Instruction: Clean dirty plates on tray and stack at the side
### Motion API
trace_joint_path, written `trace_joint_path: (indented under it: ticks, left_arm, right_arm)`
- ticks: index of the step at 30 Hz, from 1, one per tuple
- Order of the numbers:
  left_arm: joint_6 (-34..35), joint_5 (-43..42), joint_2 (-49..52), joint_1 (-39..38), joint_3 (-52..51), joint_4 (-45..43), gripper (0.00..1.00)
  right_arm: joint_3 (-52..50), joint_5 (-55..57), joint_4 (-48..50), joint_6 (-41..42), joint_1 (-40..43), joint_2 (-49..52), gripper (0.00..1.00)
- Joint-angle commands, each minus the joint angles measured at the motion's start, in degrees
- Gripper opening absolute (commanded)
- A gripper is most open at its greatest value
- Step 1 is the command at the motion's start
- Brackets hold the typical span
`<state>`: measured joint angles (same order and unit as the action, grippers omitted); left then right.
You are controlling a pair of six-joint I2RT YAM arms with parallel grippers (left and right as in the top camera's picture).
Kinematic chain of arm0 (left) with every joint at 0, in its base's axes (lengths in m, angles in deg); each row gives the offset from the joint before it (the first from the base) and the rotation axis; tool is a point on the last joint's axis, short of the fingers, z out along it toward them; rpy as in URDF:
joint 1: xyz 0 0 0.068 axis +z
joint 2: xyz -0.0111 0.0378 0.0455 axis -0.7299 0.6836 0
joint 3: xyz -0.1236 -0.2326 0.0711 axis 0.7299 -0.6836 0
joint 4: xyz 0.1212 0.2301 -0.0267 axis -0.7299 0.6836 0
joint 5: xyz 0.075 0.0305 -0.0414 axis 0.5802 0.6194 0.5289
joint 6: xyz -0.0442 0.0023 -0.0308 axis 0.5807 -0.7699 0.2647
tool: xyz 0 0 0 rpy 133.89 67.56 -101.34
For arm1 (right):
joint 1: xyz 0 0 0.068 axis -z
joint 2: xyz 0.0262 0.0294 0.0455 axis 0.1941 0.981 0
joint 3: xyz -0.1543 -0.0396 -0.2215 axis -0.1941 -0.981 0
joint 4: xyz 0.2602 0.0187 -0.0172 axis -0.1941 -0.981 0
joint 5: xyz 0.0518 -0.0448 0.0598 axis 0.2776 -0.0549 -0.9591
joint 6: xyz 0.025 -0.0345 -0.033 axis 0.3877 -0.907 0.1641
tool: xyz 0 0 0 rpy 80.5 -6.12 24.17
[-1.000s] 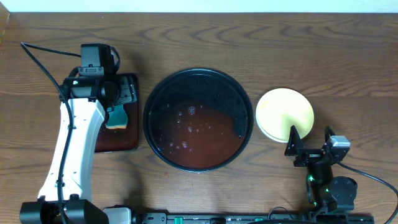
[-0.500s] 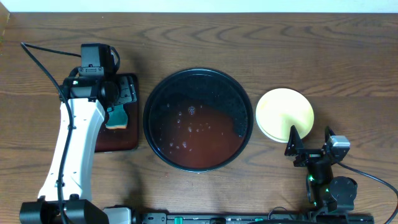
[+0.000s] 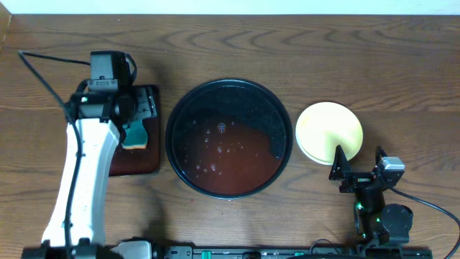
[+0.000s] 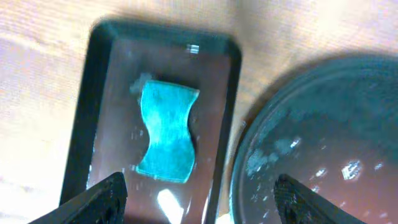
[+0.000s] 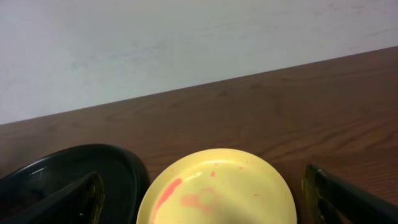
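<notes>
**Both sets of fingers spread, yellow plate on the wood**

My left gripper [image 4: 200,184] is released, jaws wide apart, nothing between them. It hangs over the small rectangular black tray [image 4: 81,124], which sits toward the left edge of the table [image 3: 287,50]. Straight below me in that tray lies a teal sponge [image 4: 165,137], waisted in the middle, flat on the wet, glossy tray floor. No finger is touching it.

Look past the rectangular tray's right rim and there's the round black tray [image 4: 298,81] just beside it, mid-table. The overhead view shows it holding a pool of reddish-brown liquid [image 3: 230,162] with a few bubbles, gathered toward the front. The far part of its floor is dark and speckled with droplets.

Over to my right gripper [image 5: 204,177]: also let go, fingers parted wide and empty. It sits low near the front edge of the table, toward the front right corner, and points toward the back edge.

Right ahead of it is the pale yellow plate [image 5: 242,180], on bare wood between the round tray and the right edge. It lies just beside the tray's rim with a thin gap showing from above. A red sauce streak [image 5: 165,190] and some fainter smears mark its far left side. Whether more plates lie under it, I cannot tell.
</notes>
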<state>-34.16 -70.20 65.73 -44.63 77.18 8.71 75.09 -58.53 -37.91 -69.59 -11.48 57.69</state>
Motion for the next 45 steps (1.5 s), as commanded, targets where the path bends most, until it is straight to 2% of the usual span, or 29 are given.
trace_joint_path:
  ticks: [1, 6, 11, 16, 28, 33, 41, 45]
  left_arm:
    - [0.3, -1.7, -5.1, 0.2, -1.7, -2.3, 0.76]
    - [0.3, -5.2, -14.4, 0.2, -9.2, -11.9, 0.76]
    - [0.3, -5.7, -26.8, 0.2, -21.6, -24.1, 0.76]
    - [0.3, -5.7, -39.8, 0.2, -33.0, -30.0, 0.76]
    - [0.2, -5.7, -64.0, 0.3, -49.4, -33.0, 0.76]
    - [-2.1, -5.7, -72.7, 0.3, -57.0, -35.4, 0.76]
    - [-3.7, -5.7, -80.1, 0.2, -68.0, -43.4, 0.76]
    - [-3.7, -5.7, -81.3, 0.3, -71.0, -44.4, 0.76]
  right_arm:
    - [-0.1, 0.7, -0.3, -0.5, -0.5, -0.4, 0.99]
    - [-0.1, 0.7, -0.3, -0.5, -0.5, -0.4, 0.99]
    - [-0.1, 0.7, -0.3, -0.5, -0.5, -0.4, 0.99]
    - [-0.1, 0.7, -0.3, -0.5, -0.5, -0.4, 0.99]
    - [-0.1, 0.7, -0.3, -0.5, -0.5, -0.4, 0.99]
    - [-0.1, 0.7, -0.3, -0.5, -0.5, -0.4, 0.99]
    - [-0.1, 0.7, -0.3, -0.5, -0.5, -0.4, 0.99]
    - [-0.1, 0.7, -0.3, -0.5, -0.5, -0.4, 0.99]
